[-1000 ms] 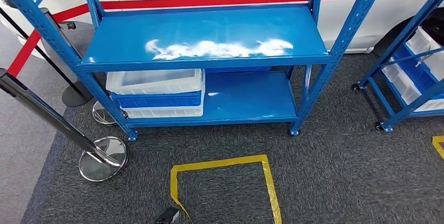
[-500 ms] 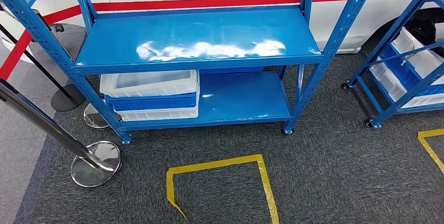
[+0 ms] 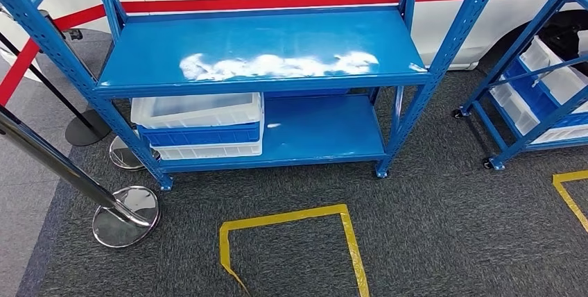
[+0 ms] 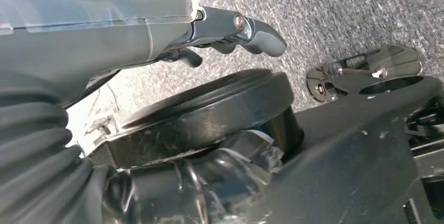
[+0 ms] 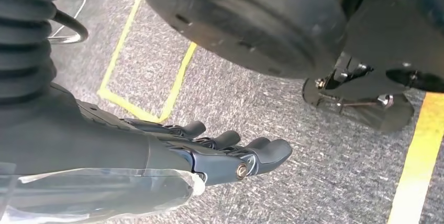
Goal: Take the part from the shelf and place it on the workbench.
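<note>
Left hand (image 4: 230, 33): hangs over grey carpet (image 4: 335, 14), fingers loosely extended and slightly apart, holding nothing and touching nothing.

Right hand (image 5: 230, 153): also hangs over the carpet, fingers stretched out side by side with small gaps, holding nothing. A yellow tape outline (image 5: 157, 72) lies on the floor beyond its fingertips.

Shelf (image 3: 263, 54): the blue rack stands well ahead of both hands, across the carpet past a yellow tape square (image 3: 291, 241). Its upper deck carries only glare. On the lower deck, toward the left hand's side, sits a stack of white and blue bins (image 3: 201, 127). The part cannot be identified; the contents of the top bin cannot be made out.

A second blue rack (image 3: 534, 89) with bins stands off to the right hand's side. Chrome stanchion bases (image 3: 125, 207) stand to the left hand's side.
</note>
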Action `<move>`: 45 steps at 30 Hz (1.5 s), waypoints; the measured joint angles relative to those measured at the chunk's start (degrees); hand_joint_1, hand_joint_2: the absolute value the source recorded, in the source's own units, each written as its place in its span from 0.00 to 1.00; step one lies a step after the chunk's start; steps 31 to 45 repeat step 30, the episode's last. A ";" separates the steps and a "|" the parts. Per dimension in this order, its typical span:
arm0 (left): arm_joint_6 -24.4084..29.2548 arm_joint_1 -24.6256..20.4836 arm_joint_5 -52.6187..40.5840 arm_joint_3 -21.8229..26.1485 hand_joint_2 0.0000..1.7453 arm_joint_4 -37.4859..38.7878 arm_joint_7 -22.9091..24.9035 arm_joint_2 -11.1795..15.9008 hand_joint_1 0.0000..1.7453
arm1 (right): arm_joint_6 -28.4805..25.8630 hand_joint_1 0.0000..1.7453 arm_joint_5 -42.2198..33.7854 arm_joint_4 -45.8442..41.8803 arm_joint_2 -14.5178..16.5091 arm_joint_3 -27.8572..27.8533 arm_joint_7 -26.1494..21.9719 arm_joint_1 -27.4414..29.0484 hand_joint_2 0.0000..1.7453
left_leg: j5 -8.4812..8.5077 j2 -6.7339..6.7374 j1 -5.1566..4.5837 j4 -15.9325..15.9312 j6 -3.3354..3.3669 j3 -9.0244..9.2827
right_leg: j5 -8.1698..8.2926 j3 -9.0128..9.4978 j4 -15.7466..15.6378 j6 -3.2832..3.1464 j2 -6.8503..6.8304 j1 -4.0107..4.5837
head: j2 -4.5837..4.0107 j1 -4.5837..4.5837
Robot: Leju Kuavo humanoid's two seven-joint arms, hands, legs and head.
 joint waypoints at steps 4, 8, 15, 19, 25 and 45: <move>-0.25 1.80 -5.21 6.42 0.00 -1.22 -1.06 0.73 0.25 | -0.82 0.12 0.27 -0.46 -0.34 -2.16 -1.34 1.29 0.00 | -0.02 0.00 0.02 -0.05 -0.02 0.02 | -0.03 -0.01 0.00 0.02 0.00 0.00 | -0.01 0.00; -0.44 3.71 -10.48 12.32 0.00 -2.42 -2.05 1.45 1.00 | -1.61 1.00 0.53 -0.92 -0.68 -4.34 -2.59 2.63 0.00 | -0.05 0.01 0.07 -0.06 -0.08 0.07 | -0.07 0.00 0.01 -0.02 0.05 0.06 | 0.00 -0.01; -0.62 7.39 -19.59 23.30 0.00 -4.43 -3.93 3.19 1.00 | -2.90 1.00 1.13 -1.61 -1.30 -8.32 -4.82 4.91 0.00 | -0.07 0.06 0.10 -0.18 -0.13 0.18 | -0.14 0.00 0.03 -0.13 0.12 0.10 | 0.00 -0.01; -0.84 9.31 -24.81 29.29 0.00 -5.60 -5.04 4.19 0.40 | -3.70 0.36 1.38 -1.98 -1.66 -10.47 -6.11 6.19 0.00 | -0.06 0.07 0.10 -0.22 -0.13 0.21 | -0.15 0.00 0.04 -0.16 0.14 0.10 | 0.00 -0.01; -1.13 10.96 -31.15 36.65 0.00 -7.08 -6.44 5.09 0.00 | -4.70 0.00 1.79 -2.44 -1.98 -13.00 -7.77 7.39 0.00 | -0.08 0.07 0.10 -0.23 -0.15 0.21 | -0.17 0.02 0.04 -0.19 0.13 0.10 | 0.00 0.00; -1.22 11.33 -31.87 40.13 0.00 -7.70 -6.61 5.34 0.77 | -4.81 0.71 1.85 -2.70 -2.03 -14.22 -7.90 7.68 0.00 | -0.09 0.07 0.10 -0.23 -0.17 0.22 | -0.17 0.02 0.04 -0.19 0.13 0.10 | 0.00 0.00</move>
